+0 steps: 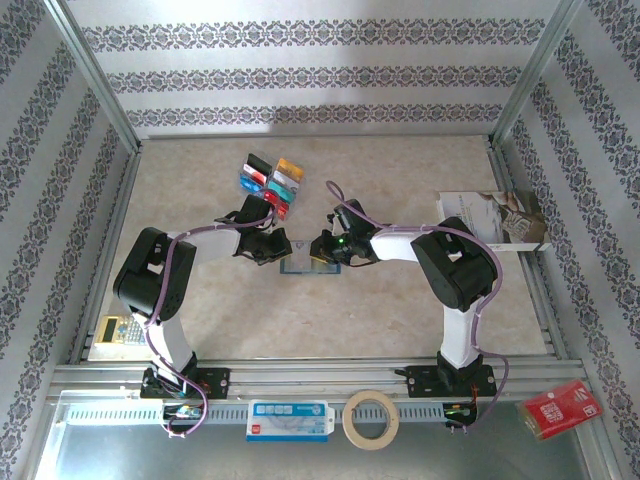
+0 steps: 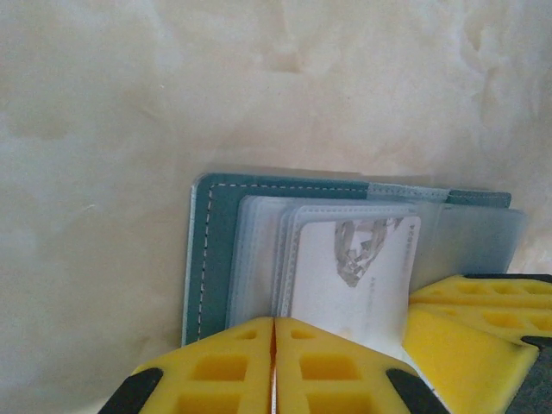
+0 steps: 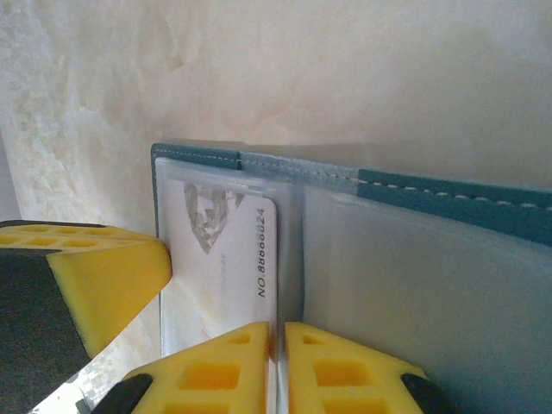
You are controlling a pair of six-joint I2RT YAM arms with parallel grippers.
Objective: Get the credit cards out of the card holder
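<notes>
Jaws pressed together on both sides: left gripper [image 2: 274,366] and right gripper [image 3: 278,366] side by side at one long edge of the card holder [image 2: 210,259]; no telling if pinching a clear sleeve leaf or a card edge. Lies open and flat on table [image 1: 400,310], long axis left to right, directly ahead of both fingertips. Holds one white credit card [image 3: 228,250] sleeved between the two jaw lines, long axis pointing straight away from them. Judged about equally near either arm; wants a pull back along that axis. Loose credit cards [image 1: 287,185] well apart, farther out.
</notes>
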